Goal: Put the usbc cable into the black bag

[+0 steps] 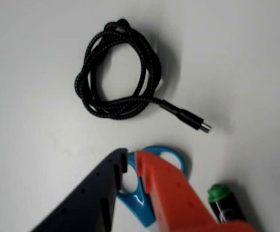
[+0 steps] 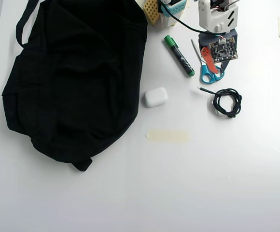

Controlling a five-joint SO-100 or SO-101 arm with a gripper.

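Observation:
The USB-C cable (image 1: 117,110) is a black braided coil lying on the white table, its plug pointing to the lower right in the wrist view. In the overhead view the cable (image 2: 230,113) lies at the right, far from the black bag (image 2: 72,82), which lies slumped at the left. My gripper (image 1: 131,162), with one dark blue and one orange finger, is shut and empty. It hangs short of the cable, over a pair of blue-handled scissors (image 1: 173,155). In the overhead view the gripper (image 2: 211,67) is just behind the cable.
The scissors (image 2: 207,75) lie under the gripper. A green-capped black marker (image 2: 178,55) lies to their left and shows in the wrist view (image 1: 222,198). A white earbud case (image 2: 155,96) and a strip of tape (image 2: 166,136) lie between cable and bag.

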